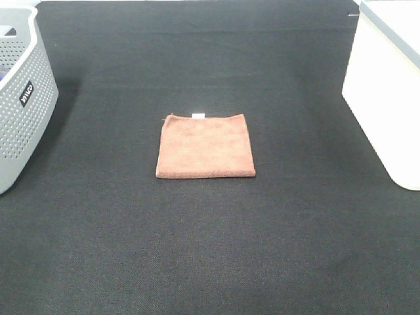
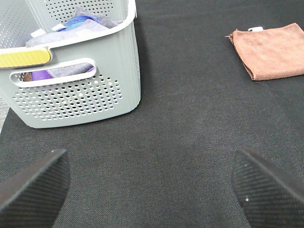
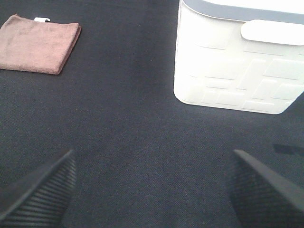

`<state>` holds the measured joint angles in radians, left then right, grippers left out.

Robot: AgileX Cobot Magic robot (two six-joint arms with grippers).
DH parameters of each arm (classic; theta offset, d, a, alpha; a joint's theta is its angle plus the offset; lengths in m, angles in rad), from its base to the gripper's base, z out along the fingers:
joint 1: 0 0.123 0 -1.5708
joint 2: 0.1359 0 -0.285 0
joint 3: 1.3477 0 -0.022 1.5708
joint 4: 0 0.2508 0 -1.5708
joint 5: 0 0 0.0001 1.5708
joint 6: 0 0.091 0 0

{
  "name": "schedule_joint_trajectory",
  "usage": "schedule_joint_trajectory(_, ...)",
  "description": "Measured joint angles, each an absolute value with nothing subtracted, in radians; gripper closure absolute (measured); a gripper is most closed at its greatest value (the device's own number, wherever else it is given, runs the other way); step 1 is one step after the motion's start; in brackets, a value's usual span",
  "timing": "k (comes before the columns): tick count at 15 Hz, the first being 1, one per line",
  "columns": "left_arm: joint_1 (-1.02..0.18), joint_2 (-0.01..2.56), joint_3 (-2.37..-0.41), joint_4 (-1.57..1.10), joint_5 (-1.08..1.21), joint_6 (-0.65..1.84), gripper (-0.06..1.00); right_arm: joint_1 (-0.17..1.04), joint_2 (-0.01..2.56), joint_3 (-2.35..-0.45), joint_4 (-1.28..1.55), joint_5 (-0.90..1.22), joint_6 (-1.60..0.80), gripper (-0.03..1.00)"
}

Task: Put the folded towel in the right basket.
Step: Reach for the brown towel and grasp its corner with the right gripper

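The folded towel point(image 1: 205, 146), reddish-brown with a small white tag on its far edge, lies flat in the middle of the black mat. It also shows in the left wrist view point(image 2: 272, 51) and the right wrist view point(image 3: 38, 45). The right basket point(image 1: 387, 98), a large white bin with a grey rim, stands at the right edge; its wall shows in the right wrist view point(image 3: 235, 66). My left gripper point(image 2: 149, 190) is open and empty, well short of the towel. My right gripper point(image 3: 152, 190) is open and empty, in front of the white bin. Neither gripper shows in the exterior view.
A grey hole-patterned basket point(image 1: 20, 105) with a black label stands at the left edge; in the left wrist view point(image 2: 76, 90) it holds purple and blue cloths. The black mat point(image 1: 210, 249) covers the whole table.
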<state>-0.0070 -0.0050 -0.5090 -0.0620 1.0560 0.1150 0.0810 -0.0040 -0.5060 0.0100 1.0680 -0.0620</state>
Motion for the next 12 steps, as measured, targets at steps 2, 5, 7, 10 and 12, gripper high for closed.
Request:
schedule_joint_trajectory(2,-0.007,-0.005,-0.509,-0.062,1.056,0.115,0.07,0.081,-0.004,-0.506,0.01,1.068,-0.062,0.16)
schedule_joint_trajectory(5,-0.007,-0.005,-0.509,-0.062,1.056,0.115,0.07,0.081,-0.004,-0.506,0.01,1.068,-0.062,0.16)
schedule_joint_trajectory(7,-0.007,-0.005,-0.509,-0.062,1.056,0.115,0.07,0.081,-0.004,-0.506,0.01,1.068,-0.062,0.16)
schedule_joint_trajectory(10,-0.007,-0.005,-0.509,-0.062,1.056,0.115,0.07,0.081,-0.004,-0.506,0.01,1.068,-0.062,0.16)
schedule_joint_trajectory(12,-0.007,-0.005,-0.509,-0.062,1.056,0.115,0.07,0.081,-0.004,-0.506,0.01,1.068,-0.062,0.16)
